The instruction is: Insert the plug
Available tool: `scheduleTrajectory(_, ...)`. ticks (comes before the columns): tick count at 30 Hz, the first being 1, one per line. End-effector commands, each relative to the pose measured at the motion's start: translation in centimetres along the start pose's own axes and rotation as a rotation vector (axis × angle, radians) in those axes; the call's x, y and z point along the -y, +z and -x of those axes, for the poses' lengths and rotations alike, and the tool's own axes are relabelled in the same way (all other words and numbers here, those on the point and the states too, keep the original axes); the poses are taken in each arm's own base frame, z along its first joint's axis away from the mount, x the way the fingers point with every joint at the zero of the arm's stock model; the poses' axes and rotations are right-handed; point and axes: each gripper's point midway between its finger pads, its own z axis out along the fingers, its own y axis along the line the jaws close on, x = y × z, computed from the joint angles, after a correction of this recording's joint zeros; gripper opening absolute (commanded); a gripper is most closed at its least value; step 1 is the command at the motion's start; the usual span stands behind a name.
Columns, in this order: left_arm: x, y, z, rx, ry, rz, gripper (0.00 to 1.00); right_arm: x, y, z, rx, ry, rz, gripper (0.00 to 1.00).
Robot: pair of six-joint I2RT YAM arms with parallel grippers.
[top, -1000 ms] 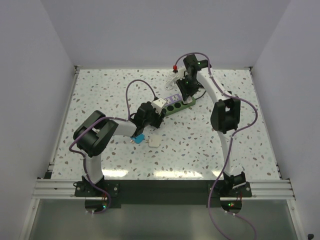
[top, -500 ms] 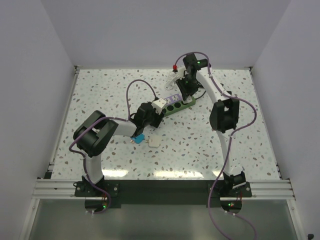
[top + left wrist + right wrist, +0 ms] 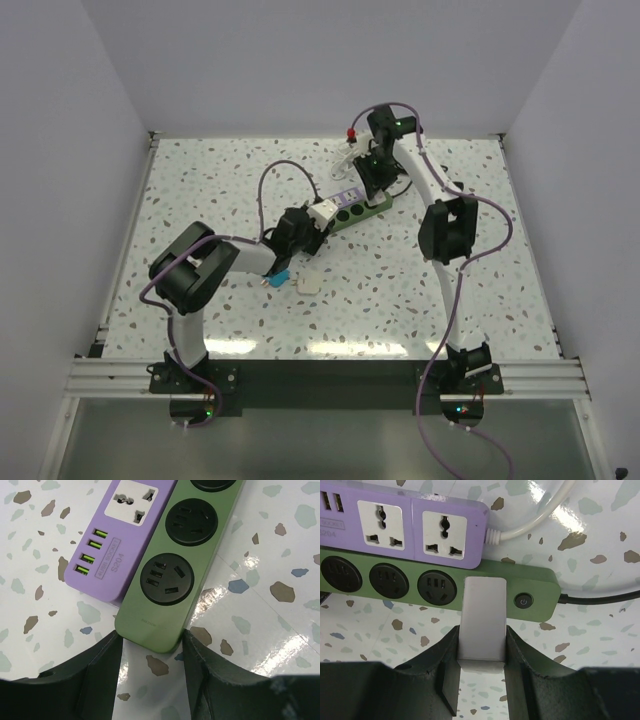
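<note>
A white plug [image 3: 481,620] is clamped in my right gripper [image 3: 481,647], which is shut on it. Its far end rests against the green power strip [image 3: 540,587], between the last round socket [image 3: 436,586] and the power button [image 3: 523,601]. In the top view the right gripper [image 3: 368,185] hangs over the strip's far end. My left gripper [image 3: 151,645] is at the strip's near end [image 3: 150,622], with its fingertips [image 3: 112,645] pressed against both corners. A purple strip [image 3: 102,550] lies alongside the green one.
A blue piece [image 3: 281,277] and a small white piece [image 3: 307,285] lie on the speckled table just in front of the left arm. A red part sits on the right gripper's cable. A white cable [image 3: 535,522] and a black cable [image 3: 600,597] leave the strips' far ends.
The left jaws have narrowed onto the near end of the green strip. The right gripper has kept the plug in the same place.
</note>
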Motion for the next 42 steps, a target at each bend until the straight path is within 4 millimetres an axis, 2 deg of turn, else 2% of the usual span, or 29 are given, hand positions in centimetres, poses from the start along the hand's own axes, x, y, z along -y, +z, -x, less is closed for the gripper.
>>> scheduleTrajectory(1,4.1,1.0,1.3,0.05,0.114,-0.119,0.26,0.6,1.5,1.6,0.053,-0.026,-0.004,0.0)
scheduleTrajectory(4,4.7,1.3,2.0,0.069,0.141,-0.129,0.29,0.2,1.6,1.4,0.046,-0.028,0.015,0.0)
scheduleTrajectory(5,4.3,1.5,2.4,0.07,0.147,-0.106,0.3,0.1,1.7,1.1,0.037,-0.026,0.022,0.0)
scheduleTrajectory(11,4.3,2.6,3.0,0.062,0.169,-0.098,0.51,-0.7,1.5,0.2,0.027,-0.038,0.062,0.0)
scheduleTrajectory(18,4.2,3.9,3.3,0.052,0.173,-0.086,0.64,-1.5,1.2,-0.5,0.019,-0.052,0.099,0.0)
scheduleTrajectory(19,4.1,4.0,3.3,0.052,0.169,-0.084,0.69,-1.5,1.2,-0.6,0.015,-0.054,0.102,0.0)
scheduleTrajectory(21,4.0,4.3,3.3,0.048,0.171,-0.083,0.71,-1.6,1.3,-0.9,0.01,-0.057,0.106,0.0)
scheduleTrajectory(27,4.5,4.7,2.9,0.042,0.147,-0.154,0.7,-1.6,0.8,-0.6,0.025,-0.06,0.108,0.0)
scheduleTrajectory(33,4.7,6.1,2.4,-0.01,0.118,-0.201,0.69,-1.8,0.7,-0.6,0.026,-0.063,0.113,0.0)
scheduleTrajectory(36,5.2,6.6,1.9,-0.044,0.113,-0.231,0.66,-1.8,0.8,-0.8,0.019,-0.063,0.116,0.0)
scheduleTrajectory(39,5.8,6.7,1.1,-0.071,0.115,-0.269,0.57,-1.9,0.7,-1.0,0.014,-0.06,0.119,0.0)
scheduleTrajectory(42,6.5,6.6,0.3,-0.094,0.119,-0.307,0.44,-1.8,0.1,-0.8,0.023,-0.062,0.112,0.0)
